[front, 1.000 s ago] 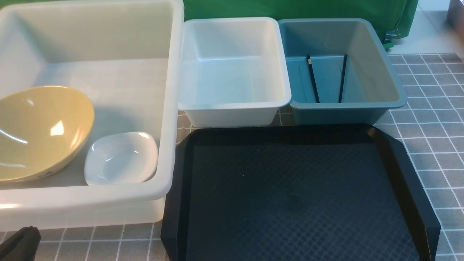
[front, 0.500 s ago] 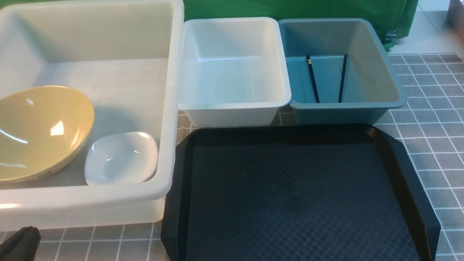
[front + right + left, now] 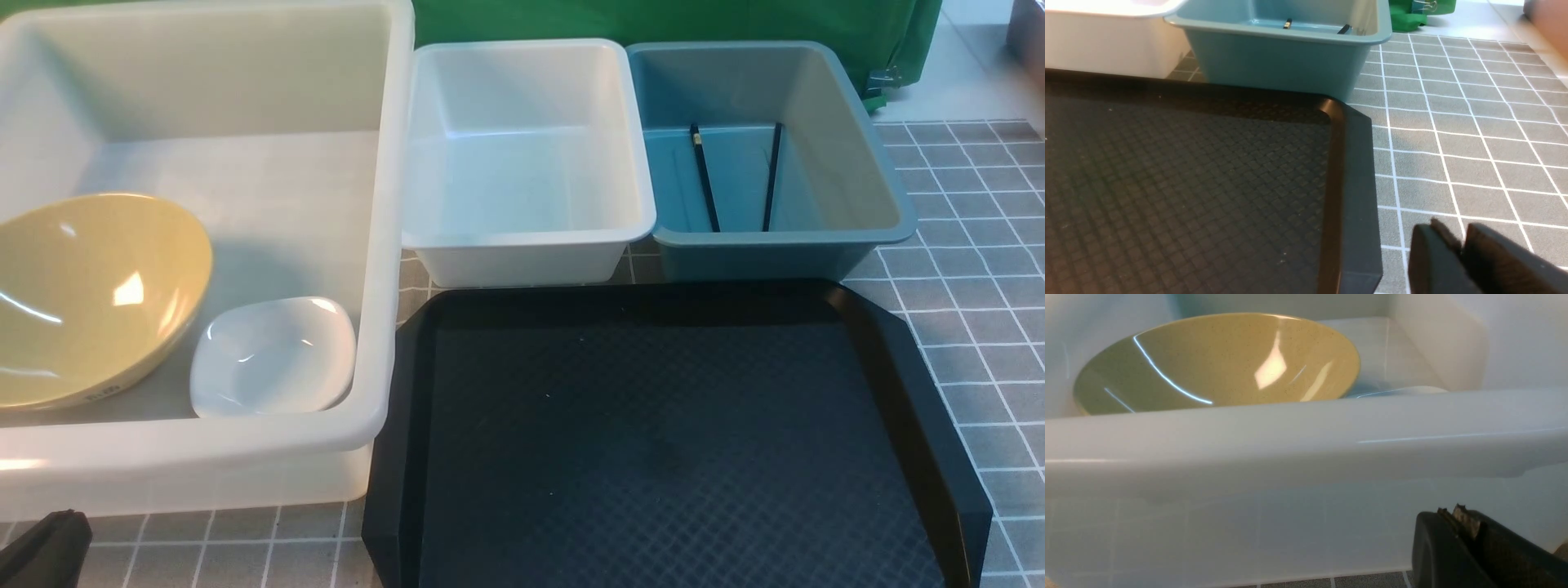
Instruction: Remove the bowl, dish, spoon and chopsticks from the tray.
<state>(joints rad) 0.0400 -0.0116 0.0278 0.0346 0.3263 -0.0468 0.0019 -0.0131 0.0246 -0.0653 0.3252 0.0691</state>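
The black tray (image 3: 653, 425) lies in front of me with nothing on its textured floor (image 3: 1188, 183). Inside the large white bin (image 3: 204, 445) the olive-yellow bowl (image 3: 90, 298) leans tilted, with the small white dish (image 3: 273, 355) beside it. Both black chopsticks (image 3: 704, 180) rest in the blue bin (image 3: 775, 253). No spoon shows in any view. My left gripper (image 3: 1451, 510) is shut and empty, low outside the large bin's near wall (image 3: 1306, 433), with the bowl (image 3: 1216, 363) beyond. My right gripper (image 3: 1455, 232) hangs over the tablecloth by the tray's right rim, slightly open and empty.
A smaller white bin (image 3: 522, 237) stands between the large bin and the blue bin (image 3: 1274, 61), behind the tray. A grey checked tablecloth (image 3: 980, 310) covers the table. A green cloth (image 3: 653, 20) hangs at the back.
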